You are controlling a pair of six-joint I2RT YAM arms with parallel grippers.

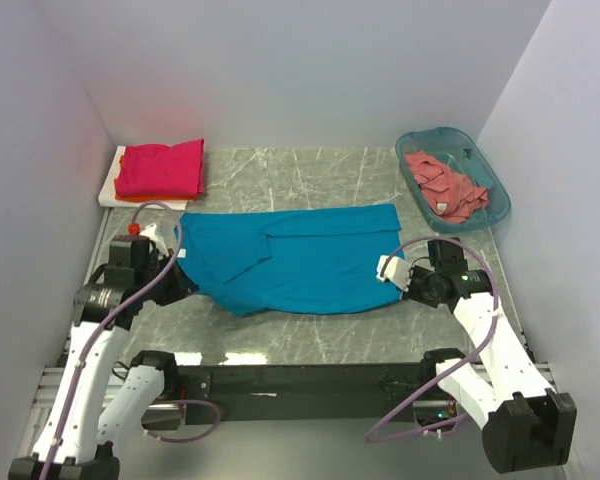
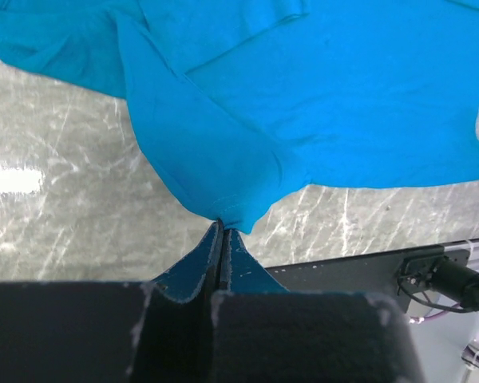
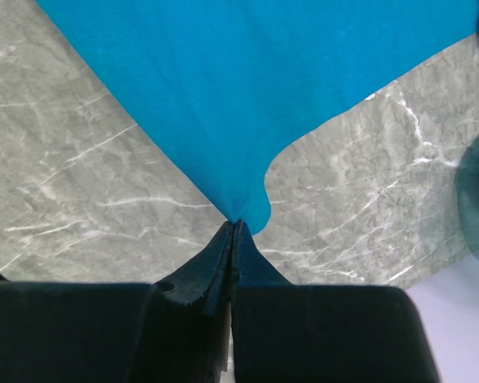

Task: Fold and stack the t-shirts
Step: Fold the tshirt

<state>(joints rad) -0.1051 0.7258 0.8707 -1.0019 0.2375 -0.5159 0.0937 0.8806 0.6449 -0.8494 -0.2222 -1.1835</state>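
Left end effector (image 2: 222, 226), right end effector (image 3: 235, 224) — gripping one teal t-shirt (image 1: 300, 260) | stacked t-shirts (image 1: 162, 168): two | basket (image 1: 501, 192): one

The teal shirt (image 1: 290, 260) is one plain, even teal-blue, set against a counter (image 1: 330, 170) of grey marble pattern with thin white veins. The magenta shirt (image 1: 160, 168) is plain magenta-red with a sliver of orange shirt (image 1: 142, 198) at its edge and a white board (image 1: 109, 190) beneath, and the pink shirt (image 1: 448, 188) is plain salmon inside a translucent teal basket (image 1: 480, 160). The fingers (image 2: 193, 271) are near-black with a bluish tinge, the arms (image 1: 85, 375) white with black joints, the cables (image 1: 162, 205) pale purple.
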